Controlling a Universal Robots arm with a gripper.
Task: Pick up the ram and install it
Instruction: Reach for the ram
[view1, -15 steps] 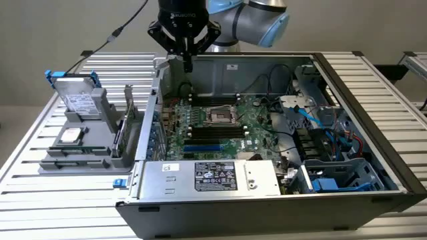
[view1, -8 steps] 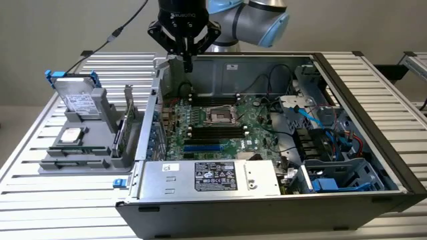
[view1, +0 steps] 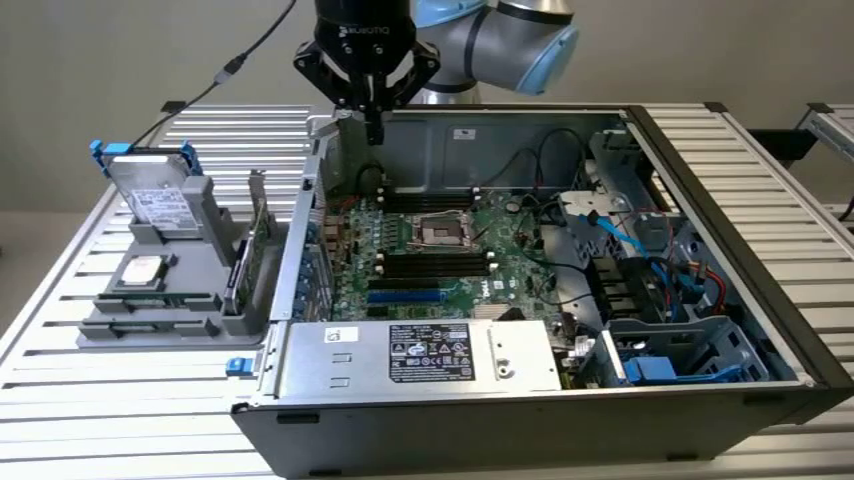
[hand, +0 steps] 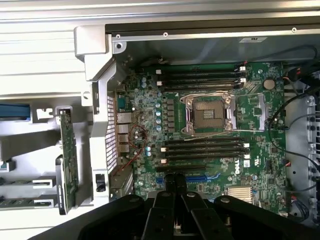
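Above the far corner of the open computer case, toward the exterior view's left, the gripper hangs with its fingers pointing straight down. The fingers are pressed together with nothing between them, so nothing is being carried.

The ram lies in the grey rack outside the case, on the exterior view's left, well apart from the gripper. It seems to sit in a groove of the rack, probably so its long edge is free to be pinched from above. A silver hard drive leans in the same rack, behind it.

The case lies on its side with the cover off, which turns the motherboard face up. That suits a straight downward push into the black memory slots, which run in two banks on either side of the processor socket. The wrist view looks down on this board, with the nearer bank just beyond the fingertips. The pick-up is not yet done.
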